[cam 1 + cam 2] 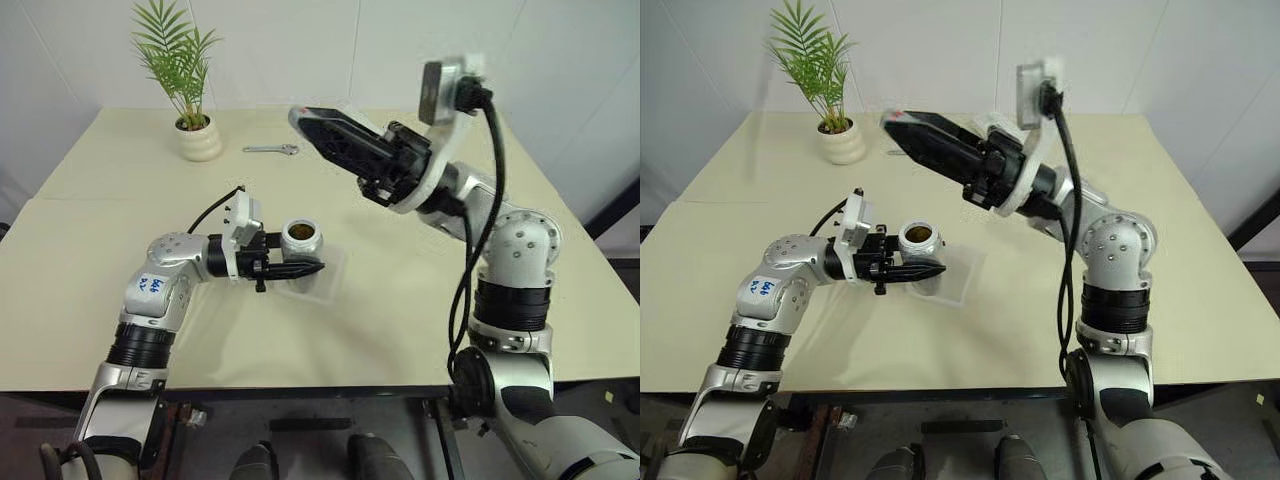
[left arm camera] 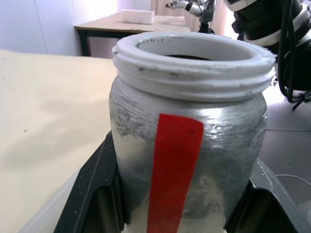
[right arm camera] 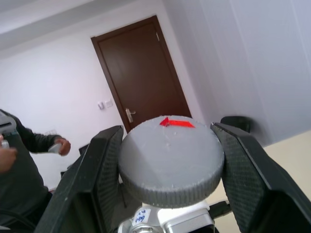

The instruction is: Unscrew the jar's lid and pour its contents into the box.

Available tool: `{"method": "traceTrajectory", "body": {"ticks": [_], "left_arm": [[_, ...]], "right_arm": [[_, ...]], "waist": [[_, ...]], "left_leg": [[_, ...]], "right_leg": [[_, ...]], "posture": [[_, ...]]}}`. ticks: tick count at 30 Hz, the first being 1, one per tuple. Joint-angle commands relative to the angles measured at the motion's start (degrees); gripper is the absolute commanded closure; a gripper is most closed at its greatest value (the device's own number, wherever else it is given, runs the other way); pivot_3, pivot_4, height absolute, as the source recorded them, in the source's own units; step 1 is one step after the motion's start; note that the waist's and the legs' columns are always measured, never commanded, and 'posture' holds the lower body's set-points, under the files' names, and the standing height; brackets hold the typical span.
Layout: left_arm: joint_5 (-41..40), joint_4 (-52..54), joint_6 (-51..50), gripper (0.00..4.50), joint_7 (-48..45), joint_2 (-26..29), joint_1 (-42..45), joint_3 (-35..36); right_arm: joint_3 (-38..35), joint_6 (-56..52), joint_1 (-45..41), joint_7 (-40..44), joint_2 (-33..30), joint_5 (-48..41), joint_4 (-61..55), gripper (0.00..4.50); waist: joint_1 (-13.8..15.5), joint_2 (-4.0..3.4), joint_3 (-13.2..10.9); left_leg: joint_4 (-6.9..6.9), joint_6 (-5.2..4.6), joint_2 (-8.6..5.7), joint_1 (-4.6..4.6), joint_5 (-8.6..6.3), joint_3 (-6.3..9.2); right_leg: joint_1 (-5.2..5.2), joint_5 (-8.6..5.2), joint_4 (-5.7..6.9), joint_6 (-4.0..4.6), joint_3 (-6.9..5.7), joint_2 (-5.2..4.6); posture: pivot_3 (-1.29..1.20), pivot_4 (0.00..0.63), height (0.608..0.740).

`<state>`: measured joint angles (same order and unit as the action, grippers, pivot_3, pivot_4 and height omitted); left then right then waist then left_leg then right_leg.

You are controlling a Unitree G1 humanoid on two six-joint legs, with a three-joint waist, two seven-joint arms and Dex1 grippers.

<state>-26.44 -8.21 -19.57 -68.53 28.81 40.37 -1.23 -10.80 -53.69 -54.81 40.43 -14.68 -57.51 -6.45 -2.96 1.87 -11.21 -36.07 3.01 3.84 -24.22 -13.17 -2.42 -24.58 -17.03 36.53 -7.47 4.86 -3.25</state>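
With the lid [image 3: 171, 162] clenched in the right gripper [image 1: 322, 122], the left gripper [image 1: 300, 269] (jaws grasping the jar [image 1: 301, 240]) should tip slowly over the box [image 1: 330, 283].

The open jar [image 1: 921, 240] is gripped by the left gripper [image 1: 930, 270] above the clear box [image 1: 962, 272] on the counter [image 1: 1200, 300]. The right gripper [image 1: 902, 128] is raised high over the counter.

Pale cream rectangular tabletop [image 1: 120, 300], surface contents.
Clear shallow plastic box [image 1: 325, 285] beneath left jaws; white potted palm [image 1: 198, 135] and small metal wrench [image 1: 272, 150] well beyond them.
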Motion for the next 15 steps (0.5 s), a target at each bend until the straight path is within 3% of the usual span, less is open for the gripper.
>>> {"method": "traceTrajectory", "body": {"ticks": [1, 4, 7, 10, 15], "left_arm": [[-0.2, 1.9, 0.6, 2.57, -0.1, 0.6, -0.1, 0.5], [-0.6, 1.8, 0.1, 2.57, 0.5, 1.1, -0.4, 1.3], [-1.2, 0.8, -0.2, 2.57, 1.0, 1.2, 0.2, 2.6], [-1.8, -0.5, 0.5, 2.57, 0.8, 1.2, 0.7, 3.7], [-2.5, -2.7, -0.1, 2.57, 0.8, 0.7, 1.8, 5.0]], "right_arm": [[4.3, 5.7, 4.2, 1.4, -5.9, 8.8, -4.2, 1.95], [9.5, 18.3, 13.1, 4.7, -15.3, 23.5, -3.8, 1.95], [9.0, 29.1, 21.0, 4.9, -18.4, 30.8, 1.4, 1.95], [4.2, 35.7, 25.6, 1.1, -15.3, 31.9, 8.5, 1.95], [2.3, 43.6, 29.2, 0.7, -13.6, 35.4, 19.0, 1.95]], "waist": [[-0.1, 0.00, 0.0], [0.3, 0.01, 0.0], [0.3, 0.01, 0.0], [-0.2, 0.01, 0.0], [-0.3, 0.01, 0.0]], "left_leg": [[0.00, -0.01, -0.02, 0.00, 0.00, -0.02], [0.03, -0.02, -0.02, -0.03, -0.01, 0.01], [0.05, -0.04, -0.04, -0.05, -0.03, -0.04], [0.07, -0.04, -0.03, 0.01, -0.03, -0.09], [0.00, -0.02, -0.04, 0.06, 0.01, -0.15]], "right_leg": [[0.00, 0.00, 0.00, 0.00, 0.02, -0.01], [0.00, 0.00, -0.09, -0.01, -0.02, -0.01], [-0.01, -0.01, -0.16, -0.04, 0.03, -0.01], [0.01, 0.01, -0.17, -0.06, 0.08, 0.00], [0.00, 0.03, -0.01, -0.10, 0.15, 0.00]], "posture": [[0.00, 0.150, 0.740], [0.00, 0.150, 0.740], [0.00, 0.150, 0.740], [0.00, 0.150, 0.740], [0.00, 0.150, 0.740]]}}
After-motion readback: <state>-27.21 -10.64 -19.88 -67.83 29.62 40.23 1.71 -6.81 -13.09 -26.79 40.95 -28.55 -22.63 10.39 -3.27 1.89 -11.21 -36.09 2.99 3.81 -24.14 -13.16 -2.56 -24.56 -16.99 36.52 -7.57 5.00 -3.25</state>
